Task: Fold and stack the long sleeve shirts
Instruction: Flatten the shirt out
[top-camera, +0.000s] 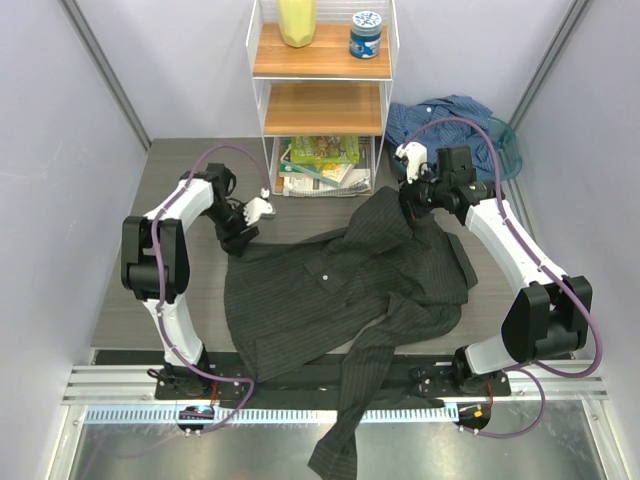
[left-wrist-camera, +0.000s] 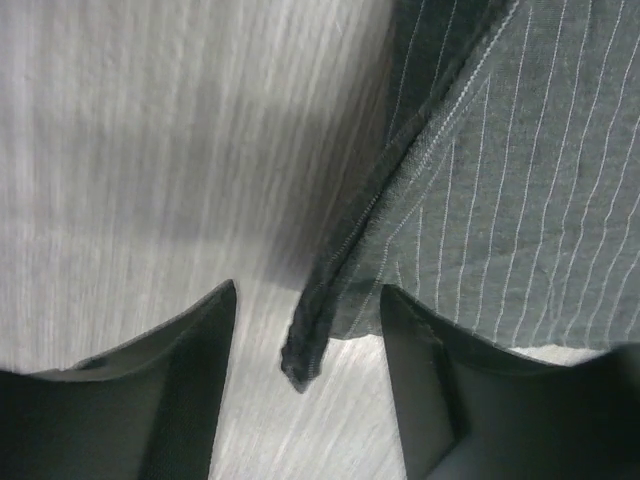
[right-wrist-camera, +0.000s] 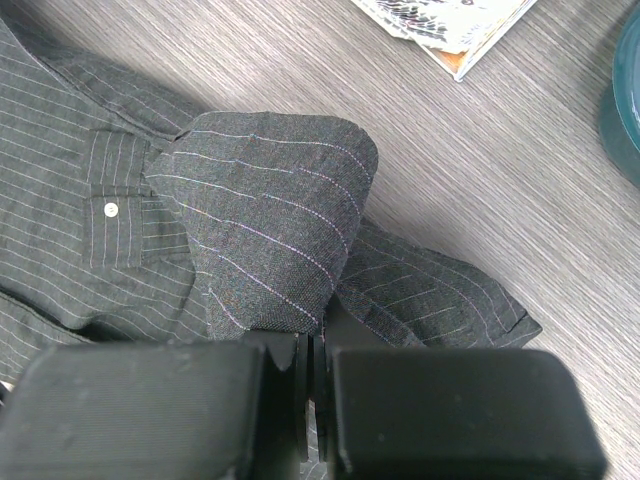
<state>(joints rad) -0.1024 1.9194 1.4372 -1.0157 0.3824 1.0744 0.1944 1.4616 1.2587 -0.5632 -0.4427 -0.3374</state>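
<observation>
The dark charcoal pinstriped shirt (top-camera: 340, 285) lies spread across the middle of the table, with one sleeve (top-camera: 345, 430) hanging over the front edge. My left gripper (top-camera: 240, 236) is at its back left corner. In the left wrist view it (left-wrist-camera: 308, 345) is open, with the hem corner (left-wrist-camera: 330, 290) lying between the fingers (left-wrist-camera: 185, 385). My right gripper (top-camera: 410, 200) is shut on a raised fold of the charcoal shirt (right-wrist-camera: 275, 230) at its back right. The blue shirt (top-camera: 445, 125) lies crumpled in a teal basket at the back right.
A white wire shelf (top-camera: 322, 100) stands at the back centre, holding a yellow object (top-camera: 297, 22), a blue jar (top-camera: 366, 34) and magazines (top-camera: 320, 165) at the bottom. The teal basket (top-camera: 508, 140) is by the right wall. A metal rail (top-camera: 110, 385) runs along the front.
</observation>
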